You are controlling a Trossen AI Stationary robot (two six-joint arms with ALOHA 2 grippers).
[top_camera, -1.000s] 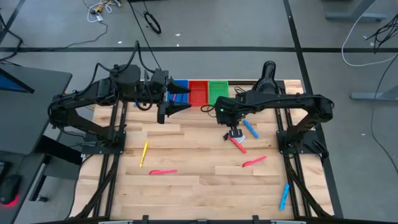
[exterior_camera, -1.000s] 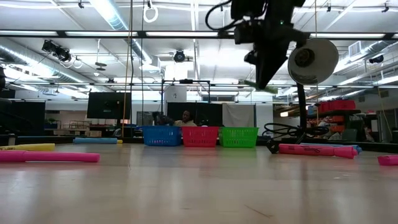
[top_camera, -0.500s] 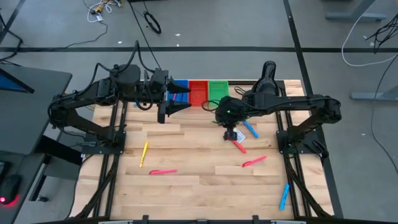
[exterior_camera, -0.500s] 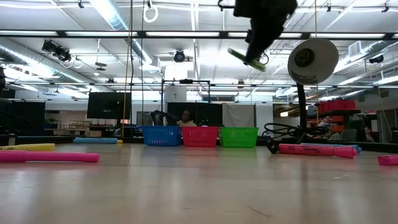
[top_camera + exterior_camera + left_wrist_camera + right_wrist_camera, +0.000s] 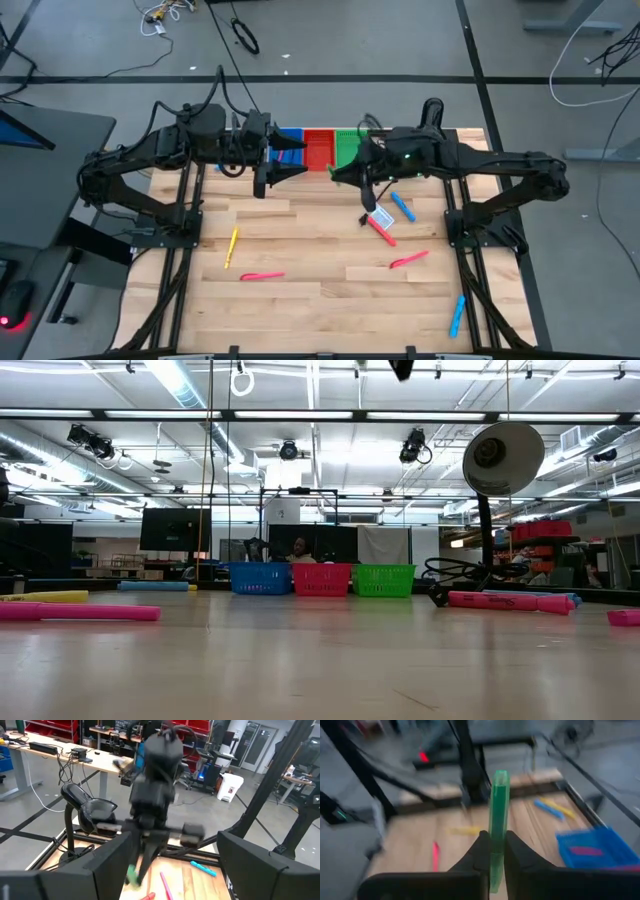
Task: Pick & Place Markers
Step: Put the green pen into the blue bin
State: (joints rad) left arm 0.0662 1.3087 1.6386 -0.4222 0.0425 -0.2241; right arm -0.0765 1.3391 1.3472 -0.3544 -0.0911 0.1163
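My right gripper [image 5: 338,176] is shut on a green marker [image 5: 498,815], high above the table just in front of the green bin [image 5: 350,146]. The marker also shows in the left wrist view [image 5: 132,875]. My left gripper [image 5: 290,172] hovers open and empty in front of the blue bin [image 5: 290,145]. On the table lie two yellow markers [image 5: 232,247], two pink markers [image 5: 262,276] [image 5: 408,259], a red marker [image 5: 381,232] and three blue markers [image 5: 402,207] [image 5: 457,315]. My right gripper pinches the green marker between its two fingers [image 5: 516,851], on the marker's long sides [image 5: 495,851] nearer one end. The longer part [image 5: 499,795] sticks out past the fingertips. The marker is lifted clear of the table.
The blue bin, a red bin [image 5: 318,148] and the green bin stand in a row at the far edge, also seen in the low view [image 5: 322,578]. A small white-and-blue card [image 5: 380,218] lies by the red marker. The arm frames [image 5: 170,215] flank the table.
My right gripper has risen and gone toward the table's far edge and left, toward the green bin, tipping from pointing down toward level. The green marker has gone up with it, out of the top of the low view.
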